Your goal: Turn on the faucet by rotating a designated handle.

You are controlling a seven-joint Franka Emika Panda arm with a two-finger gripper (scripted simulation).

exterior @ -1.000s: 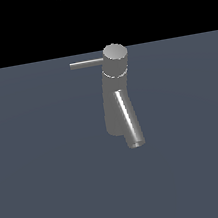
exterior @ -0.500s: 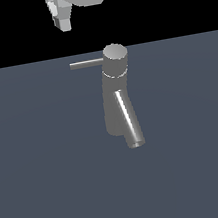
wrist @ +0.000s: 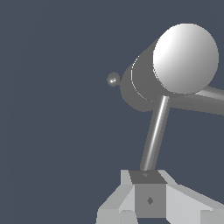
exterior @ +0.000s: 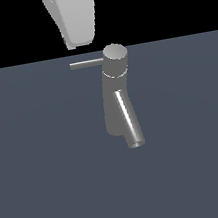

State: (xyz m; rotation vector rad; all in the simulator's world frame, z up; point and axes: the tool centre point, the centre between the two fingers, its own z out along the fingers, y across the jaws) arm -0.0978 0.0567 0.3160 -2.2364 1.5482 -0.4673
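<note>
The grey faucet (exterior: 114, 105) stands upright with its round cap (exterior: 115, 53) on top and its angled spout (exterior: 130, 122) pointing toward the camera. The thin handle (exterior: 86, 64) sticks out from the cap toward the exterior view's left. My gripper (exterior: 72, 45) hangs just above the handle's free end, apart from it. In the wrist view the handle (wrist: 154, 135) runs from the cap (wrist: 186, 59) to my gripper (wrist: 146, 177). The fingers meet in one block with no gap and hold nothing.
The faucet stands on a flat dark blue-grey floor (exterior: 53, 182). A small grey ball (wrist: 113, 79) shows beside the faucet body in the wrist view. The spout (wrist: 205, 98) shows in the wrist view too.
My gripper has come down from the top edge of the exterior view to just above the handle's free end. The faucet and handle have not moved.
</note>
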